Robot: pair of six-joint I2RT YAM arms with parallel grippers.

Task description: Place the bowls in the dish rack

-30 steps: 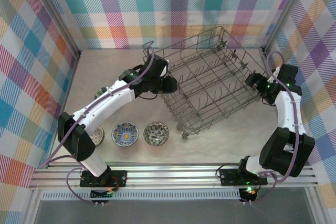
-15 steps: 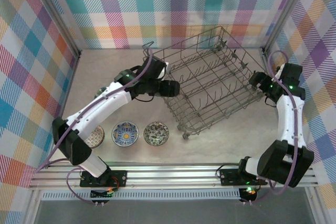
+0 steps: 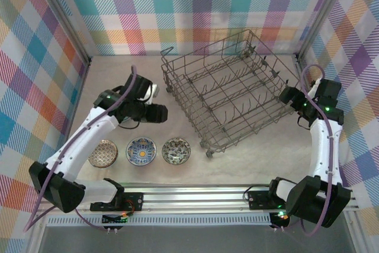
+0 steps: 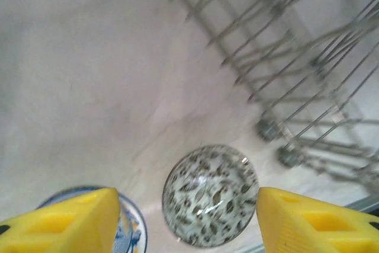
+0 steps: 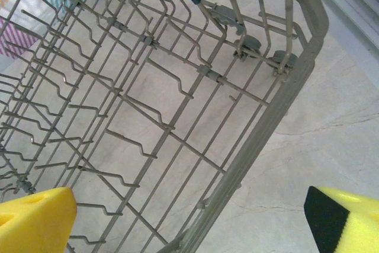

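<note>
Seen from above, the dish rack (image 3: 228,90) is set askew toward the far right corner of the table (image 3: 249,158). Three bowls are laid in a row near the table's near edge, left of its middle: a tan-brown bowl (image 3: 102,153), a blue-white bowl (image 3: 141,150) and a grey bowl (image 3: 176,150). They lie apart from one another and from the rack. The left pincer (image 3: 163,112) is held above the table between the bowls and the rack's left side. The right pincer (image 3: 287,94) is held at the rack's right side.

In the left wrist view, the left pincer (image 4: 188,205) is seen parted, with nothing gripped. The grey bowl (image 4: 210,195) is seen on the table between its yellow fingers (image 4: 65,220), the blue-white bowl (image 4: 129,229) just beside it, and the rack (image 4: 308,69) farther off.

In the right wrist view, the right pincer (image 5: 189,217) is spread wide and nothing is held. A corner of the rack (image 5: 254,140) is seen below it.
</note>
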